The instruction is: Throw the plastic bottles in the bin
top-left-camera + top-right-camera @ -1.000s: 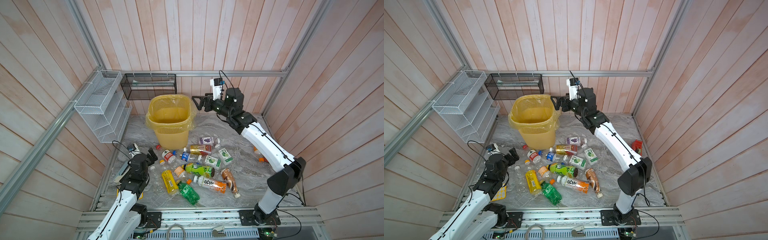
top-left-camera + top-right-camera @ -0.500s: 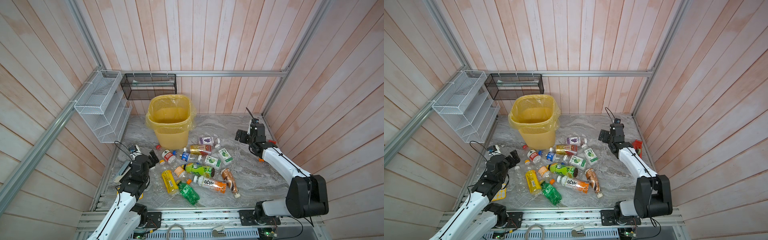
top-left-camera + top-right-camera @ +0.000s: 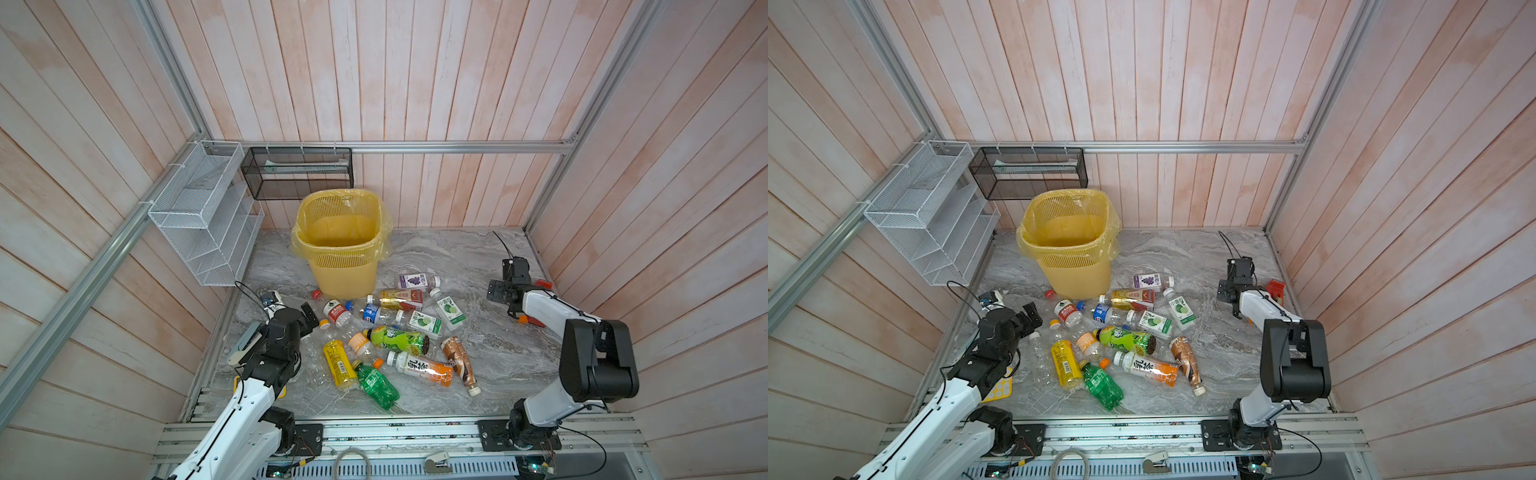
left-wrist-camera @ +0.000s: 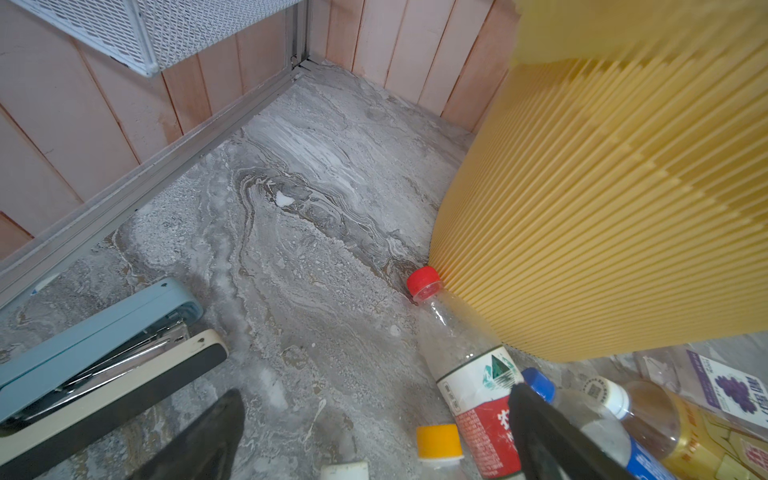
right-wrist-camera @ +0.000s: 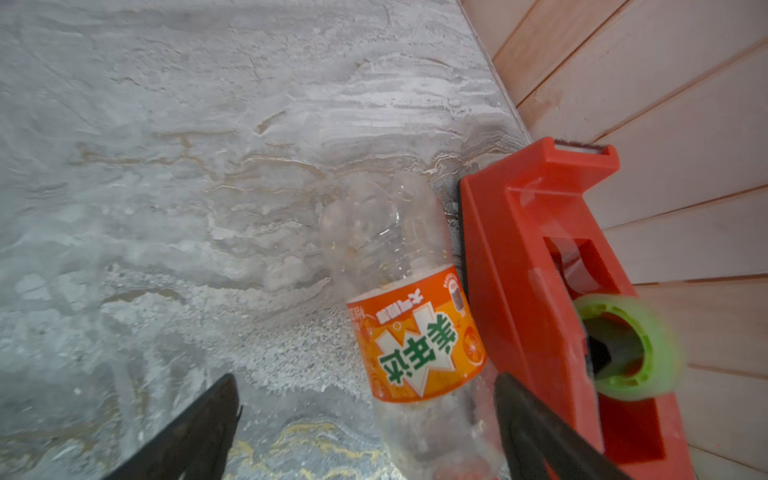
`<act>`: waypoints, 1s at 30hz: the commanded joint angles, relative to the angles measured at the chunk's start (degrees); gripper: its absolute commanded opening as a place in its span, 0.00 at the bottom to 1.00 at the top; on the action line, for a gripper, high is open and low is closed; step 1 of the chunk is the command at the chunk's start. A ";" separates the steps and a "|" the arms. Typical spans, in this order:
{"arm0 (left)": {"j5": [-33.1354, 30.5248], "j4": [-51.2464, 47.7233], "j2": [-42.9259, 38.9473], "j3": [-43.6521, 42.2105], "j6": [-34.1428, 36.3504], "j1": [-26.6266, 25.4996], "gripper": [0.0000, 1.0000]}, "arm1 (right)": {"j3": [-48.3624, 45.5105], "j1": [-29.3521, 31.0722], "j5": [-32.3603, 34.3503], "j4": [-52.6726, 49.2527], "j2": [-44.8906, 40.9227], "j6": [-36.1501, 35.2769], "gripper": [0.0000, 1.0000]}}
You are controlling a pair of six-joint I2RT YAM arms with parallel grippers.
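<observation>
The yellow bin (image 3: 342,272) stands at the back of the floor, seen in both top views (image 3: 1073,272). Several plastic bottles (image 3: 395,338) lie scattered in front of it. My left gripper (image 3: 311,316) hangs open at the pile's left edge, over a red-capped water bottle (image 4: 478,382) that leans on the bin's wall (image 4: 602,208). My right gripper (image 5: 365,399) is open low at the right wall. Between its fingers lies the neck end of a clear bottle with an orange label (image 5: 415,332).
A red tape dispenser (image 5: 540,270) lies against the right wall, touching the orange-label bottle. A blue stapler (image 4: 95,345) lies at the left. A white wire rack (image 3: 203,216) and a black mesh basket (image 3: 297,174) hang on the walls behind the bin.
My right arm swung from beside the bin's rim down to the floor at the right wall, and now straddles the orange-label bottle. The left arm has barely moved.
</observation>
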 commanded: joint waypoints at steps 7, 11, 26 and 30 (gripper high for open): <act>-0.64 1.07 0.60 -0.10 0.45 -0.16 1.00 | 3.85 -1.60 0.36 -1.28 5.25 -3.26 0.86; -0.64 1.16 0.84 -0.10 0.51 -0.15 1.00 | 5.49 -1.70 -3.34 -1.73 8.64 -4.21 0.76; -1.49 -2.37 -3.41 -0.46 -2.90 -0.16 1.00 | 2.59 -1.56 -21.34 4.89 -1.69 -2.07 0.41; -1.77 -4.90 -4.55 0.23 -3.75 -0.17 1.00 | 0.01 -1.65 -29.11 12.30 -14.56 2.66 0.41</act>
